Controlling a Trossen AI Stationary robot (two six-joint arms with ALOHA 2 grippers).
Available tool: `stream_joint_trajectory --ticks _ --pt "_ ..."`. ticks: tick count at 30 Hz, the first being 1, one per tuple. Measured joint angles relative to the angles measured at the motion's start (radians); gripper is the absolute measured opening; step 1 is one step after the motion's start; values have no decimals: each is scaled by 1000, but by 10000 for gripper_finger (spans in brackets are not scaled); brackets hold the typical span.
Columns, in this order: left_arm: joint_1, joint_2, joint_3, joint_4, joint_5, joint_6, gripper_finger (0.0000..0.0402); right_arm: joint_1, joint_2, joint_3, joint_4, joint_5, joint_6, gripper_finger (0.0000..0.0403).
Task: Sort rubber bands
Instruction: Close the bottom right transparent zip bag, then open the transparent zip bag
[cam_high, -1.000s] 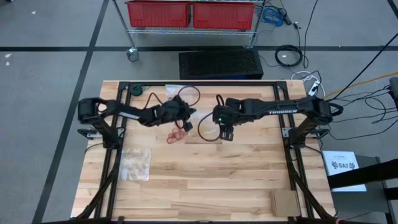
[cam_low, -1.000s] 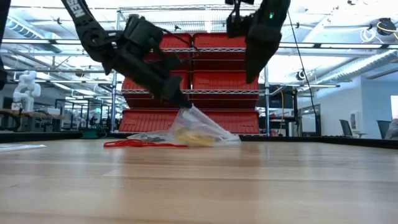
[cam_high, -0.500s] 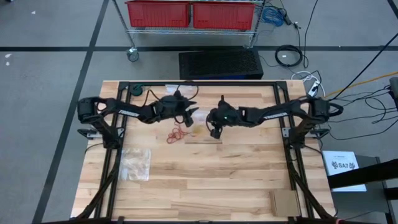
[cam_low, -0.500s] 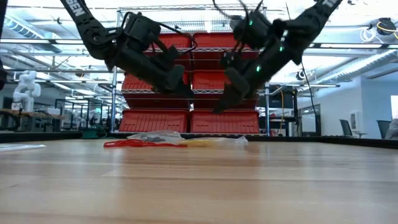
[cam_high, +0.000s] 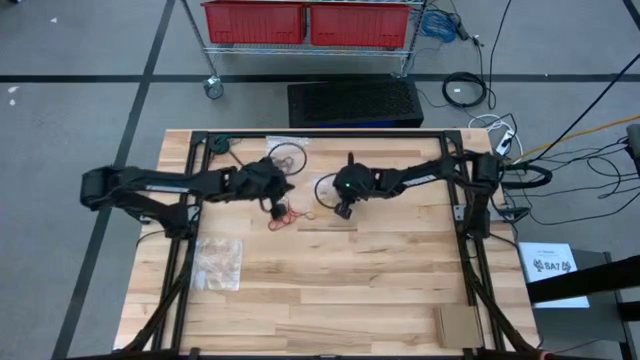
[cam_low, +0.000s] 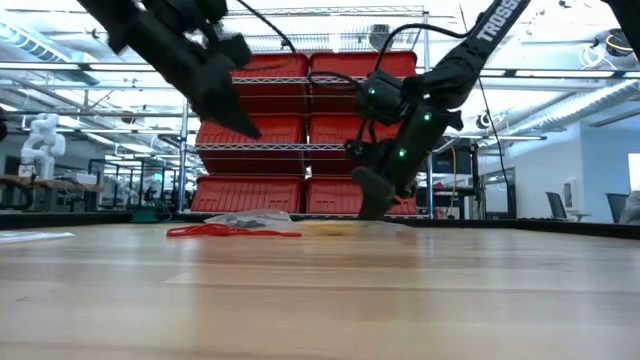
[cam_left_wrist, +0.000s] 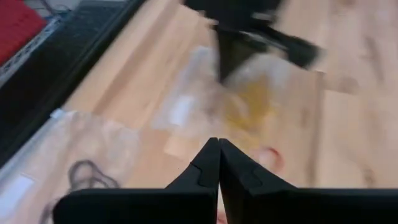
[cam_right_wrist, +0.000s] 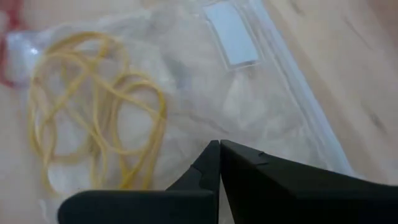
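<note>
A clear flat bag (cam_right_wrist: 261, 93) holding yellow rubber bands (cam_right_wrist: 93, 106) lies flat on the table near its middle (cam_high: 318, 208). My right gripper (cam_high: 343, 210) is shut and down at this bag, its tips at table height in the low view (cam_low: 368, 208). A loose heap of red rubber bands (cam_high: 283, 216) lies on the wood just left of the bag. My left gripper (cam_low: 243, 125) is shut and empty. It hangs well above the table, up and to the left of the red bands (cam_low: 225, 231). My right gripper rests its shut fingertips (cam_right_wrist: 211, 155) on the bag's clear film (cam_right_wrist: 205, 124), beside the yellow bands. The fingers slant down from the table's right. The bag lies flat on the wood. Whether any film is caught between the tips, I cannot tell.
A second clear bag with tan bands (cam_high: 218, 262) lies toward the near left. A third bag with black bands (cam_high: 287, 152) lies at the far edge. A cardboard piece (cam_high: 458, 322) sits at the near right corner. Black frame rails (cam_high: 470, 250) border the table.
My left gripper has let go of the bag's raised corner, then risen and drawn back toward the table's left. The bag has dropped flat. My right gripper has come down from high above the table and tipped to a slant, onto the bag.
</note>
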Motion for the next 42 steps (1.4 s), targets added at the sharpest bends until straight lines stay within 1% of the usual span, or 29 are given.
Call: stream_joint_trajectory --ticks 5,8,11,13,16,18,20,23,25,32,34,36,39,42 --pt "-105 -74 0 -153 -21 -78 4 -87 -26 56 -53 37 -36 0" --pt "-163 -74 0 -256 -49 -156 3 -146 -28 101 -104 40 -83 0" --pt "-221 -63 0 -380 -52 -260 3 -179 -37 161 -179 20 -134 0" --pt "-262 -56 0 -477 -34 -335 3 -175 -67 186 -233 16 -170 0" --pt "-331 -47 -1 -598 13 -447 2 -146 -146 191 -285 -4 -204 0" --pt "-382 -36 -1 -670 62 -515 2 -115 -205 191 -323 -31 -209 0" --pt "-436 -22 -1 -700 115 -566 2 -72 -255 191 -369 -35 -205 0" --pt "-518 4 -7 -705 198 -615 2 7 -301 191 -406 -36 -198 0" --pt "-572 17 -18 -705 251 -655 2 60 -307 191 -417 -36 -185 0" --pt "-764 75 -82 -714 360 -895 2 244 -266 190 -398 -26 -118 0" --pt "-819 100 -97 -688 383 -958 2 295 -250 190 -407 1 -89 0" --pt "-869 128 -111 -630 388 -1013 2 345 -236 190 -457 24 -48 0" --pt "-927 175 -119 -500 389 -1070 2 418 -218 188 -537 28 46 0" --pt "-950 220 -117 -348 343 -1089 2 506 -217 160 -530 31 145 0"
